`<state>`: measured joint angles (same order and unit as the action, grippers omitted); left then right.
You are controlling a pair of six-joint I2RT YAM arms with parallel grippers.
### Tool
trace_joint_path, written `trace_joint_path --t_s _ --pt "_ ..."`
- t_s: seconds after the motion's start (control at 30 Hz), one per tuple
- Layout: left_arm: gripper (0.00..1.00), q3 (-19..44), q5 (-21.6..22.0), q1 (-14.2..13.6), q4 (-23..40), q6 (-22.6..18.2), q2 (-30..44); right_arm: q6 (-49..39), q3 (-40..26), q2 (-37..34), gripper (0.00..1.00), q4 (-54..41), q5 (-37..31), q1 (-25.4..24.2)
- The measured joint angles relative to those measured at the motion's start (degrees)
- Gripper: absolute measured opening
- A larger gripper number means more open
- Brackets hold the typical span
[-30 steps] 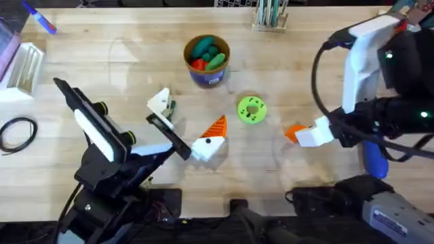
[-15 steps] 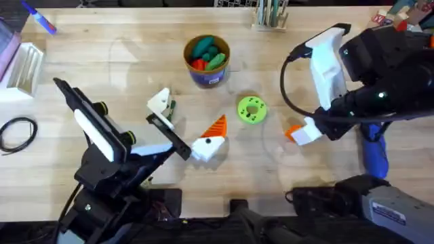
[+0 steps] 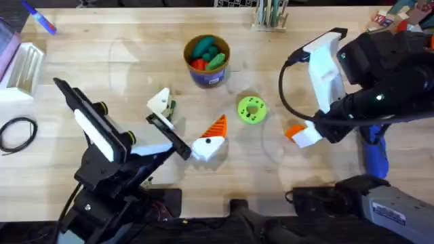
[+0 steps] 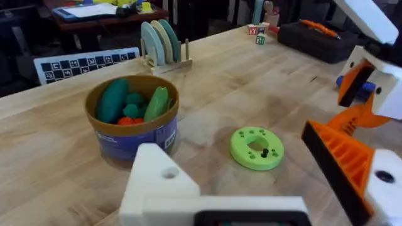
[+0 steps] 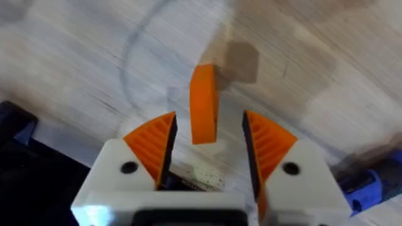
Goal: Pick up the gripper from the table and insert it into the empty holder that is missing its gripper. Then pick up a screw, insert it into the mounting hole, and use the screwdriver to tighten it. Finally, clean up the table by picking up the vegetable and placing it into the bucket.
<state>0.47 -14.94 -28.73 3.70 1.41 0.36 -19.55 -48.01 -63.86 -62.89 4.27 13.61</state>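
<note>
Progress looked early: my right gripper had its pads spread around the orange gripper on the table, not clamped. My left gripper stood apart, its bare holder unfilled. I judged insertion, screw, vegetable cleanup all remained.

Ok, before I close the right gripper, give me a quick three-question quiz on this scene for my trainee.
1. True or false: the right gripper is open, with one finger on each side of the orange gripper piece.
2. What lies in the bucket? A) toy vegetables, B) water, C) nothing.
3. Fill in: on the left gripper, the white holder lacks its orange ____.
Key: 1 true; 2 A; 3 wedge.
</note>
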Motion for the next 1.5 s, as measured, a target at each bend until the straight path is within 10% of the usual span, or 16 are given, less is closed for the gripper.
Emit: trace_joint_path --t_s 0.27,0.43,0.83,1.13,1.5 --pt "0.986 0.00 0.00 0.00 0.00 0.00 0.00 -0.01 1.07 0.00 0.448 1.40 0.02 0.00" --pt "0.988 0.00 0.00 0.00 -0.02 0.00 0.00 0.07 1.10 0.00 0.026 1.84 0.02 0.00" --pt "0.986 0.00 -0.40 0.00 -0.07 0.00 0.00 3.30 -0.86 6.72 0.010 2.48 1.02 0.00" --pt "0.985 0.00 -12.35 0.00 -0.50 0.02 0.00 18.31 1.14 11.16 0.009 26.68 27.15 0.00" --pt "0.985 0.00 -22.14 0.00 -0.46 0.83 0.00 38.78 2.89 -8.11 0.009 39.12 57.37 0.04"
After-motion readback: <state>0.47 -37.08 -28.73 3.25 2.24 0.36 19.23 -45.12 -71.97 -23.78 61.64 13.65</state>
